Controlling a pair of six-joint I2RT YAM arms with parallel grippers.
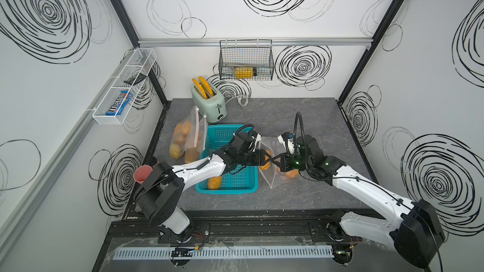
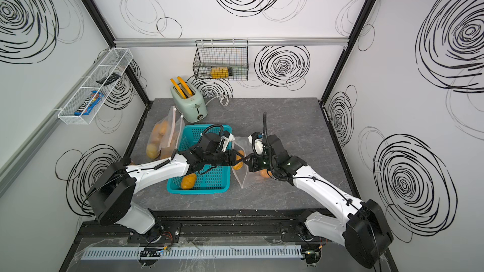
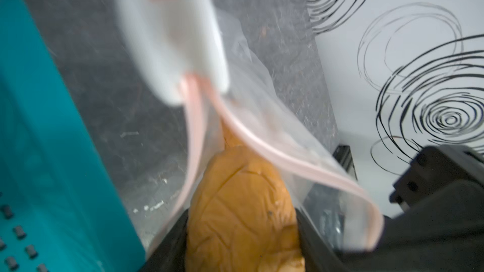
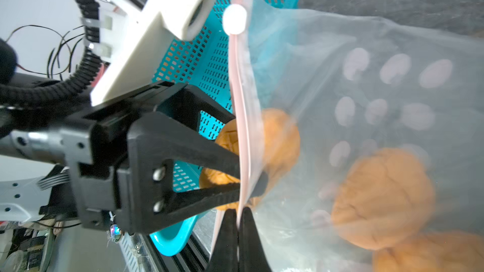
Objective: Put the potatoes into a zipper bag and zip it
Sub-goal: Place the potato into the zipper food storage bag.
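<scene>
Right wrist view: the left gripper (image 4: 250,172) clasps a potato (image 4: 281,137) at the mouth of the zipper bag (image 4: 327,48), whose pink edge the right gripper (image 4: 237,222) pinches tight; more potatoes (image 4: 382,200) lie inside. In a top view, a blue box (image 1: 119,106) reads "m&m's".

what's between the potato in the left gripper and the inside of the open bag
Nothing visible. The potato, held by the left gripper, sits at the mouth of the zipper bag, between its two parted pink strips. The right gripper pinches one rim, holding it open.
</scene>
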